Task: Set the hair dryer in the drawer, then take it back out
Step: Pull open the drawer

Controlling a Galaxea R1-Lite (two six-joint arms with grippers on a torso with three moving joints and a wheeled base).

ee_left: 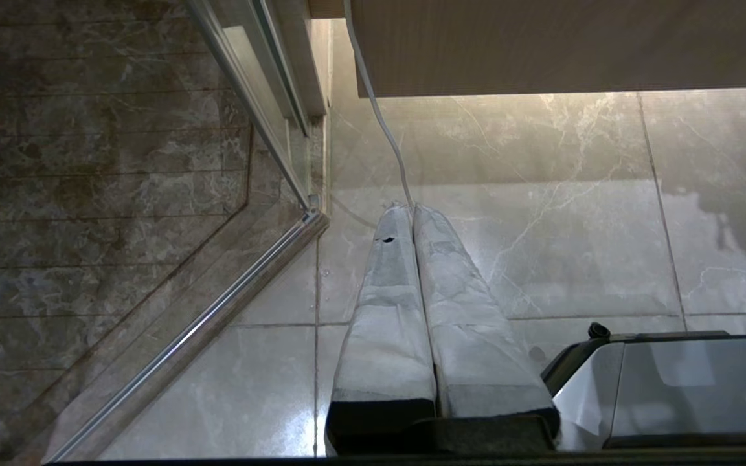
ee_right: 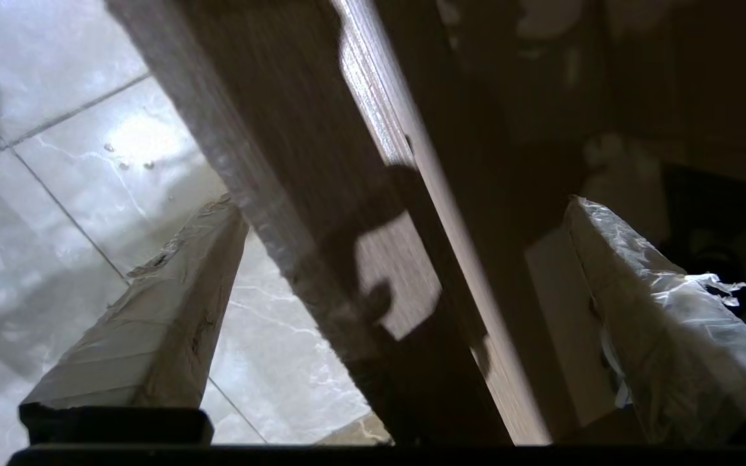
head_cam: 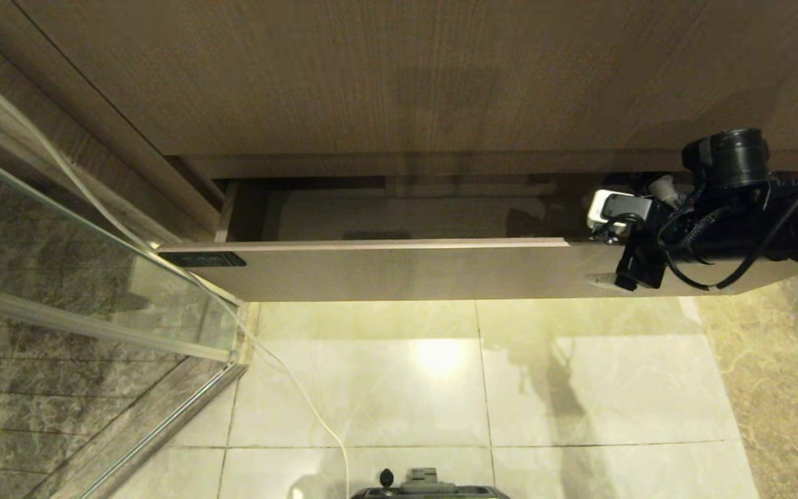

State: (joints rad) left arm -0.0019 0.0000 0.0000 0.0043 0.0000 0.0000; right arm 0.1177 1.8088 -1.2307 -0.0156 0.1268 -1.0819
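Light: dim, warm glow under the drawer (head_cam: pixel 399 270)
Glare: bright spot on the floor tiles (head_cam: pixel 438 357)
Shadows: drawer interior dark
Blur: right wrist view soft

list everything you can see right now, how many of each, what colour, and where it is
drawer: one, light brown wood grain, pulled open below the cabinet front, small black label at its left end
cabinet front: one, brown wood grain, above the drawer
white object: one, inside the drawer's right end beside the arm; too hidden to identify
floor tiles: several, pale glossy marble, below the drawer
glass partition: one, clear with metal frame, at the left over dark stone tiles
cord: one, white, running down across the floor
robot base: one, dark, bottom edge
left gripper: one, grey wrapped fingers together, hanging over the floor
right gripper: one, wide open, straddling the drawer's front panel at the right end
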